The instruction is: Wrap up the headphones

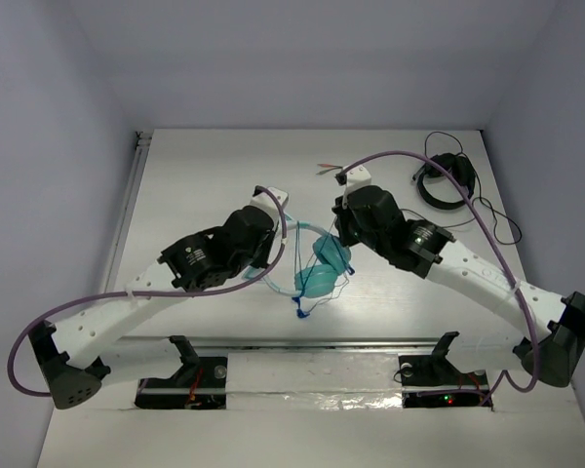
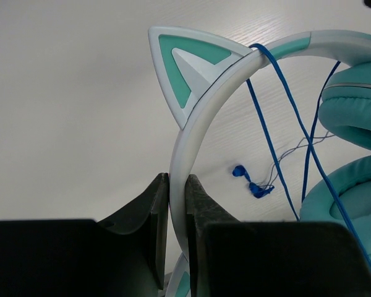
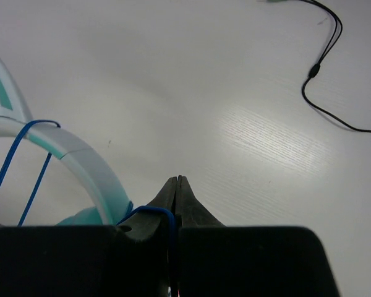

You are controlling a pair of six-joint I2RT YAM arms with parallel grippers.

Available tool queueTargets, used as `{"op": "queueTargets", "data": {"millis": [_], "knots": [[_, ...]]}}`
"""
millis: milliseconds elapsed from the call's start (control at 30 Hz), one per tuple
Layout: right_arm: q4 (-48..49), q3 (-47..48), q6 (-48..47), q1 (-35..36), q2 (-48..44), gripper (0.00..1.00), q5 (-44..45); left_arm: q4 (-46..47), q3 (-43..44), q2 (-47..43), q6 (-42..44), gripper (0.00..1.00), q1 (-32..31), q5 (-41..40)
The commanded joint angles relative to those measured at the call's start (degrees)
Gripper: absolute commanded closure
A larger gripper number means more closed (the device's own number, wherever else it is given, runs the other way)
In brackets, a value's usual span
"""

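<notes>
The teal headphones (image 1: 322, 271) hang over the table's middle between both arms. In the left wrist view their white headband (image 2: 201, 117) carries a cat ear (image 2: 180, 68), and the thin blue cable (image 2: 267, 133) loops over the band; the small blue earbuds are below it. My left gripper (image 2: 177, 179) is shut on the headband. My right gripper (image 3: 178, 179) is shut on the blue cable (image 3: 161, 210), which runs over its left finger, right beside the headband (image 3: 80, 154). In the top view the grippers are hidden under the arms.
Small black headphones (image 1: 443, 181) with a black cable (image 3: 324, 68) sit at the back right. A loose cable with red tips (image 1: 327, 168) lies at the back middle. A rail runs along the table's left edge (image 1: 129, 205).
</notes>
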Motion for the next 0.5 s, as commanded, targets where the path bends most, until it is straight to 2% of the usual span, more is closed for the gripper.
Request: {"op": "queueTargets", "data": {"millis": [0, 100, 333, 433, 467], "knots": [[7.9, -0.5, 0.3, -2.4, 0.6, 1.0, 3.9, 1.1, 2.1, -2.8, 2.4, 1.0, -0.5, 5.5], [9.4, -0.6, 0.0, -3.7, 0.4, 0.98, 1.8, 1.0, 2.4, -2.6, 2.5, 1.0, -0.5, 6.6], [13.1, -4.6, 0.4, -5.7, 1.1, 0.83, -1.0, 3.8, 3.2, -4.8, 2.1, 1.0, -0.5, 8.0], [22.0, -8.9, 3.8, -5.7, 0.1, 0.83, -5.2, 4.7, 5.9, -5.6, 1.0, 1.0, -0.5, 7.7], [24.5, -12.4, 4.6, -5.7, -1.3, 0.84, -9.4, 5.0, 6.6, -5.7, 0.7, 1.0, -0.5, 7.6]]}}
